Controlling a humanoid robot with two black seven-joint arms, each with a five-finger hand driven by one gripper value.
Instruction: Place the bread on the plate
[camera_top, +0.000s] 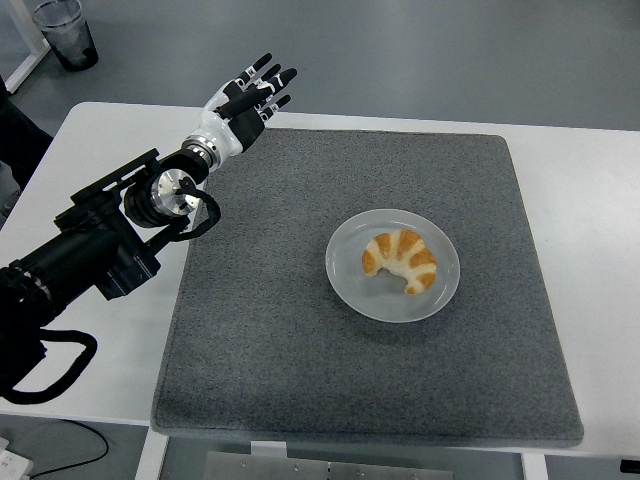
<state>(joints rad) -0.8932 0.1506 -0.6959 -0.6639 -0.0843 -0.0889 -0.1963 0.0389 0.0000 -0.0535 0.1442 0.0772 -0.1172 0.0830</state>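
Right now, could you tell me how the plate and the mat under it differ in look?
The plate is round, pale and glossy; the mat is square-cornered, dark grey and coarse. The plate is far smaller and holds the bread, while the mat covers most of the table. Both lie flat.

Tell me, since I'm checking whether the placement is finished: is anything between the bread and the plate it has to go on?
Nothing visible does. The bread already lies on the plate, near the middle of the grey mat. The left robot hand is open and empty over the mat's far left corner, well apart from the plate.
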